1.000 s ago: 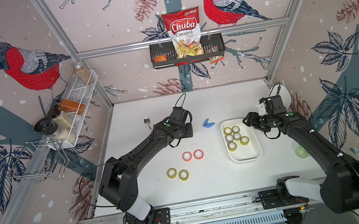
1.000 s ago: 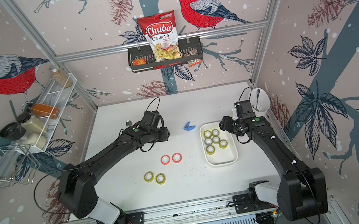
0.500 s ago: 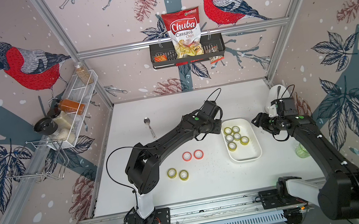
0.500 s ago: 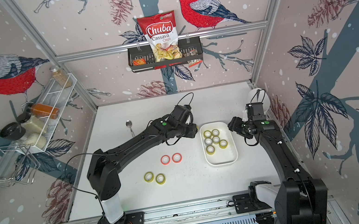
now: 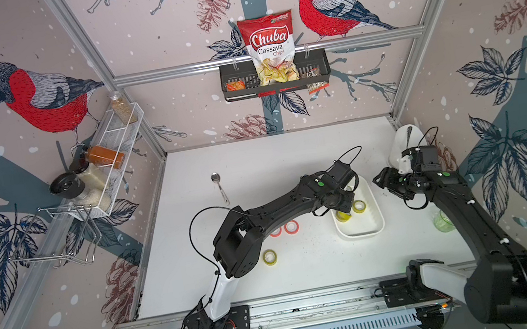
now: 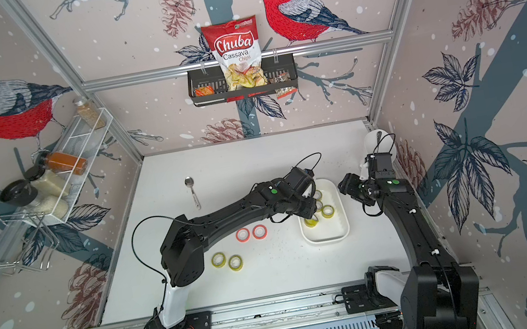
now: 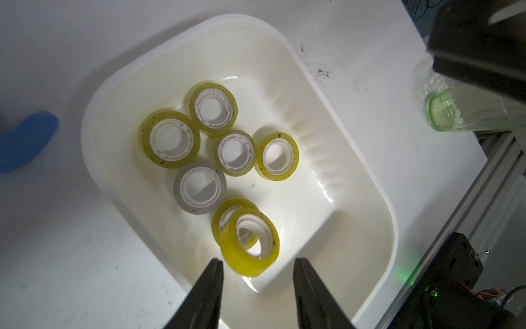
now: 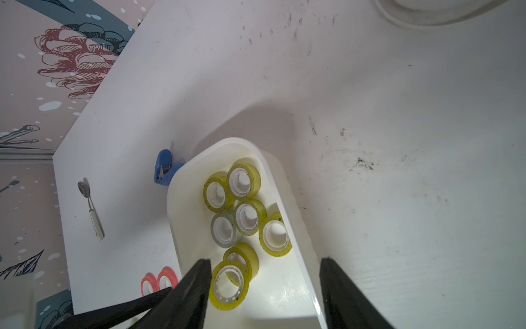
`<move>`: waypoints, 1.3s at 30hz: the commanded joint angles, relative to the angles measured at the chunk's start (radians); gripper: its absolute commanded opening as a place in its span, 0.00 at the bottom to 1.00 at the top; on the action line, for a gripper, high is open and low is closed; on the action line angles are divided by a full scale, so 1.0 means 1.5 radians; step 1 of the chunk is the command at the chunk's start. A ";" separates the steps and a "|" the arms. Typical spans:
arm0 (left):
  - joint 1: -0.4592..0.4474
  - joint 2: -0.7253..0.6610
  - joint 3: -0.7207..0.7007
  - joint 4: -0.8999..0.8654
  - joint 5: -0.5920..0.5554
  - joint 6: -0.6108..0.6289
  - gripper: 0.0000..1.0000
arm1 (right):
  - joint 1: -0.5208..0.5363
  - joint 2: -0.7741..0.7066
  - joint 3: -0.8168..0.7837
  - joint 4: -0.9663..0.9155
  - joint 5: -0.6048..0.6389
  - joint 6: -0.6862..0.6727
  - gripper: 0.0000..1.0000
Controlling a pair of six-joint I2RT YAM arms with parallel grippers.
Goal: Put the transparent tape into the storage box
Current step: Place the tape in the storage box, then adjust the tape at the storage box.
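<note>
While over the storage box [image 7: 327, 228] rim, left tool [image 7: 259, 260] spread, transparent tape [image 7: 242, 263] free; right tool [image 8: 265, 259] spread.

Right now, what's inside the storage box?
Seven tape rolls in the storage box: six yellowish, one grey roll. The tilted roll leans on a flat roll, partly covering it.

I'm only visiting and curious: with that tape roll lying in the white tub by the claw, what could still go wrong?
1. The tilted tape roll leans on another roll just beyond the open left gripper; a careless retreat might snag it.
2. The right gripper hangs open close to the storage box, so the two grippers might bump.
3. Two yellow rolls lie on the table beside red rolls; the wrong colour might get grabbed.
</note>
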 commanded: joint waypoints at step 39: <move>0.314 -0.320 -0.331 0.120 0.060 0.184 0.51 | 0.375 0.184 -0.002 -0.159 0.124 0.022 0.60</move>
